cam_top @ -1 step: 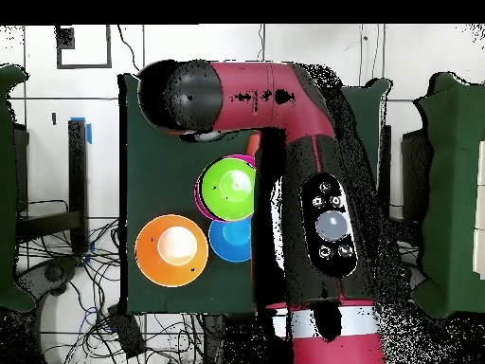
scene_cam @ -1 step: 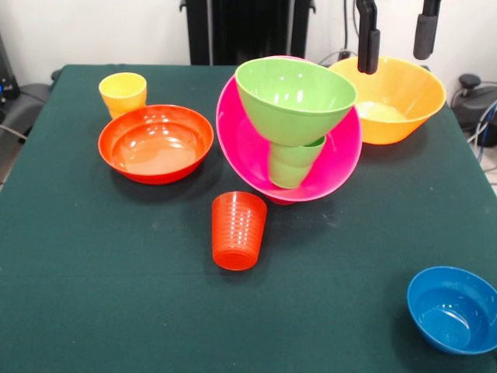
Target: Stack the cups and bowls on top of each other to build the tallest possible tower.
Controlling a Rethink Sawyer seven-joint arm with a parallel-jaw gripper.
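The pincer (scene_cam @ -1 step: 396, 35) hangs released at the top edge, its 2 fingers spread above the large yellow-orange bowl (scene_cam @ -1 step: 400, 101), grasping nothing. The tower (scene_cam @ -1 step: 299, 128) stands mid-worktop: the large pink bowl (scene_cam @ -1 step: 248, 148) tilted, a light green cup (scene_cam @ -1 step: 291, 165) inside it, and the lime green bowl (scene_cam @ -1 step: 295, 97) on top. Left of it sit the red-orange bowl (scene_cam @ -1 step: 155, 144) and yellow cup (scene_cam @ -1 step: 123, 93). The ribbed orange-red cup (scene_cam @ -1 step: 238, 231) lies on its side just in front. A blue bowl (scene_cam @ -1 step: 453, 309) sits by the near right corner. The near left of the worktop (scene_cam @ -1 step: 93, 295) lies open.
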